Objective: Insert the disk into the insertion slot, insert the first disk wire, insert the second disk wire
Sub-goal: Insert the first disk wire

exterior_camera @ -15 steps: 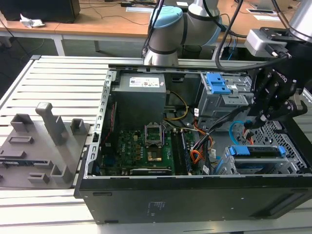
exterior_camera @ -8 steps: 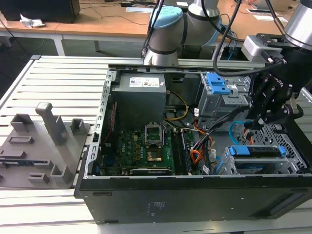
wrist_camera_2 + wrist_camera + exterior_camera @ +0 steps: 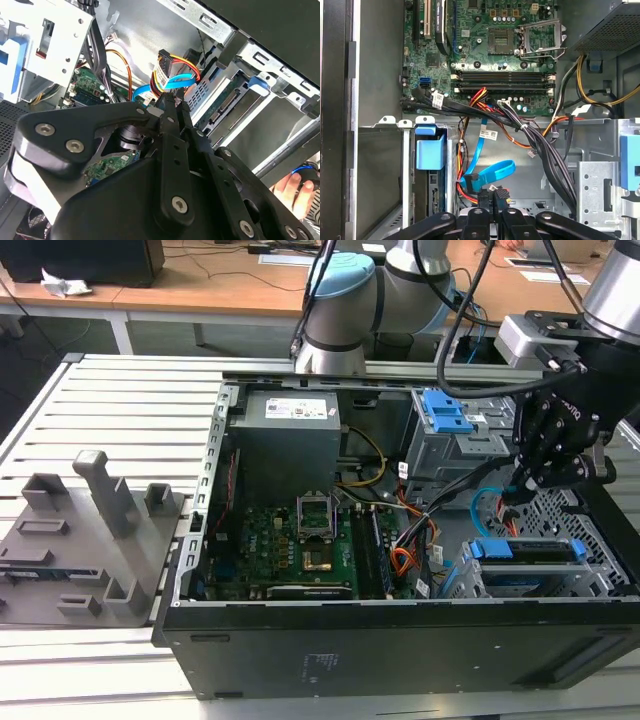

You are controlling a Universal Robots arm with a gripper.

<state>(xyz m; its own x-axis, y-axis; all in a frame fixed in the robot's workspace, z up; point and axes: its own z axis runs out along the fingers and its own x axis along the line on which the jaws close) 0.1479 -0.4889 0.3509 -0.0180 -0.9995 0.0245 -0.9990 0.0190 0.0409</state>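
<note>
- One slatted metal tabletop (image 3: 120, 390) carries everything. On its stretch at the exterior view's left lies one grey fixture plate (image 3: 90, 540) with several upright blocks.
- One open black computer case (image 3: 400, 650) lies on its side at the middle. It holds one green motherboard (image 3: 280, 540) and, behind that, one grey power supply (image 3: 290, 435).
- Further toward the exterior view's right stands one taller grey bay (image 3: 440, 455) with a blue latch on top.
- One disk (image 3: 540, 552) in its blue carrier sits inside the insertion slot (image 3: 520, 582), the grey cage at the case's near corner. In the second wrist view the disk's connector edge (image 3: 225, 100) faces out of the cage, with no plug in it.
- There are two disk wires, and both hang loose just beside that edge.
- The first disk wire (image 3: 182, 64) is an orange, red and black bundle. Its black plug is in the air, apart from the disk.
- The second disk wire (image 3: 495, 172) is light blue and curls in one loop right at the fingertips.
- One end effector (image 3: 525, 483) reaches down into the case above the cage. In both wrist views its two fingers (image 3: 170, 107) are pressed nearly together, pinching the dark plug end of the second disk wire.
- One person's hand (image 3: 292, 187) shows past the case's edge in the second wrist view.
</note>
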